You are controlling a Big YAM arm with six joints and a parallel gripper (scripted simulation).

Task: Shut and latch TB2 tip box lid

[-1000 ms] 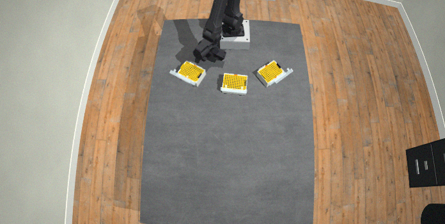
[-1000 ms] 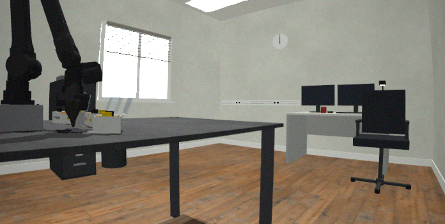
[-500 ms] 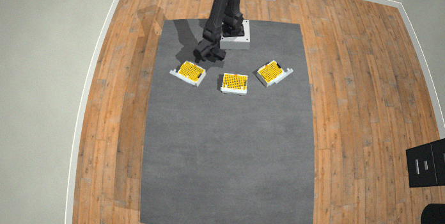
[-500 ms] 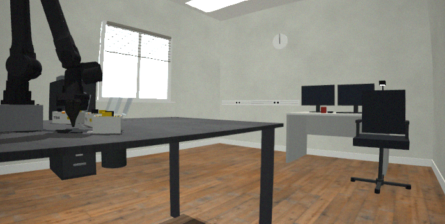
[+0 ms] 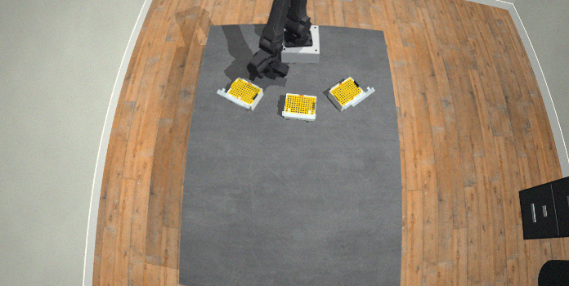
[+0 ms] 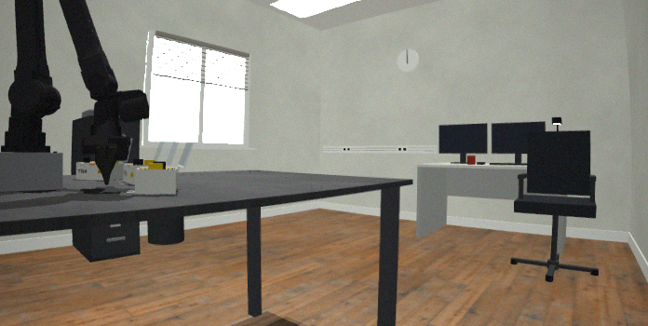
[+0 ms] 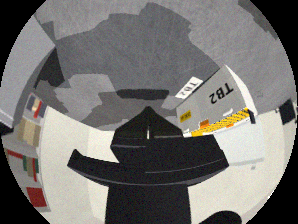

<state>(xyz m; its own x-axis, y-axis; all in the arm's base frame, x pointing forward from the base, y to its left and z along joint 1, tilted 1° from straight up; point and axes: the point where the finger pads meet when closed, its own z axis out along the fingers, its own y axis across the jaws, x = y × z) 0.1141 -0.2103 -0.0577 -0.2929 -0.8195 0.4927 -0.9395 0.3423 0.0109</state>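
Three white tip boxes with yellow racks stand on the dark bench. The left box (image 5: 244, 92) (image 6: 155, 183) is the one next to my gripper. In the wrist view its side (image 7: 221, 92) carries the label TB2, with yellow tips beside it. The middle box (image 5: 299, 105) and the right box (image 5: 347, 92) stand apart from it. All three racks show uncovered from above; the lids are too faint to make out clearly. My gripper (image 5: 258, 74) (image 6: 106, 180) (image 7: 148, 110) is shut and empty. It points down just above the bench, behind TB2 on the robot-base side, not touching it.
The robot's grey base block (image 5: 300, 49) (image 6: 30, 171) stands just behind the boxes. A drawer unit (image 6: 106, 239) stands on the floor beyond the bench. A desk with monitors (image 6: 491, 138) and an office chair (image 6: 556, 180) stand far off in the room.
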